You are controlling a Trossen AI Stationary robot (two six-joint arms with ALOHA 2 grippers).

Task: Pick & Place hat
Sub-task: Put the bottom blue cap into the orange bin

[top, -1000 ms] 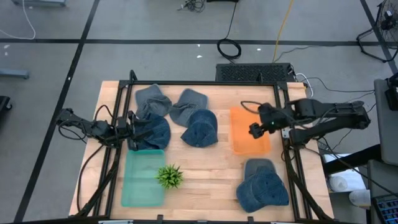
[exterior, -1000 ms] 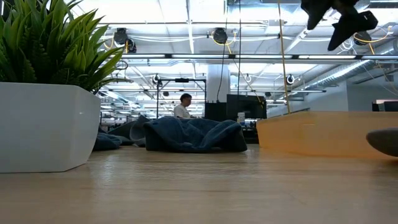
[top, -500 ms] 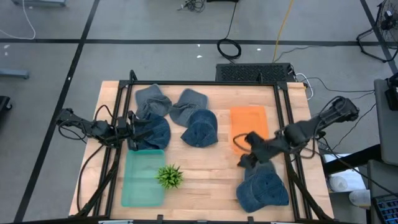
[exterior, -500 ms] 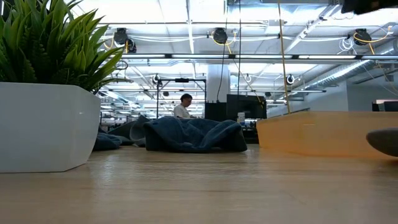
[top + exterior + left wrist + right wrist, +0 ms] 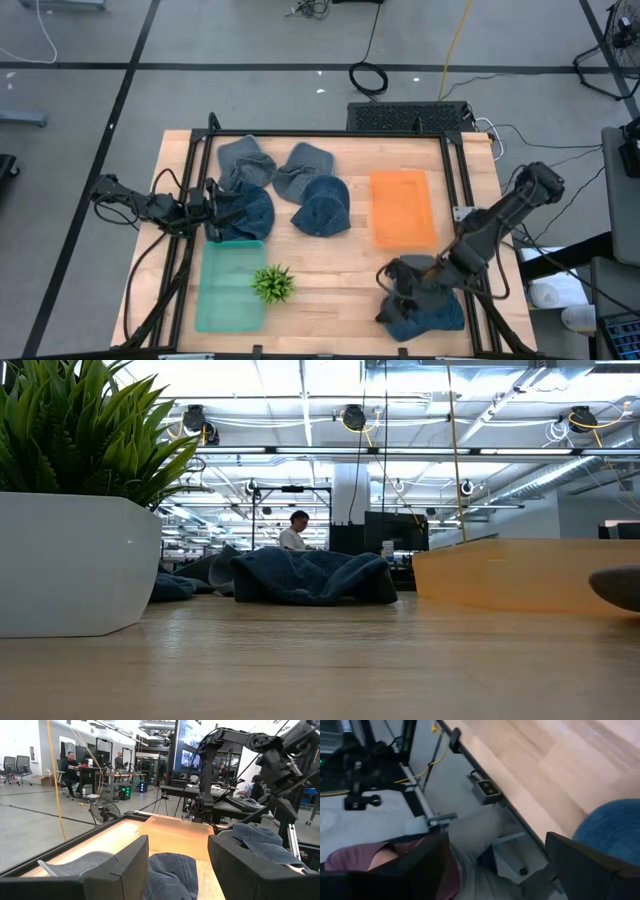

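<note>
The right gripper (image 5: 398,287) hangs with fingers spread and empty over the denim hats (image 5: 425,305) stacked in the table's (image 5: 340,285) near right corner, just beside the orange tray (image 5: 402,208); the left gripper (image 5: 212,212) waits at the left edge, jaws apart around nothing, nosed up to another hat (image 5: 248,212) above the green tray (image 5: 228,285). My worry: the stack is soft and layered, so a closing pinch could catch two hats at once, or only a loose fold that slips free mid-carry; the hats also lie close to the table's near edge, so a nudge could push one off. I can read no label or writing anywhere.
</note>
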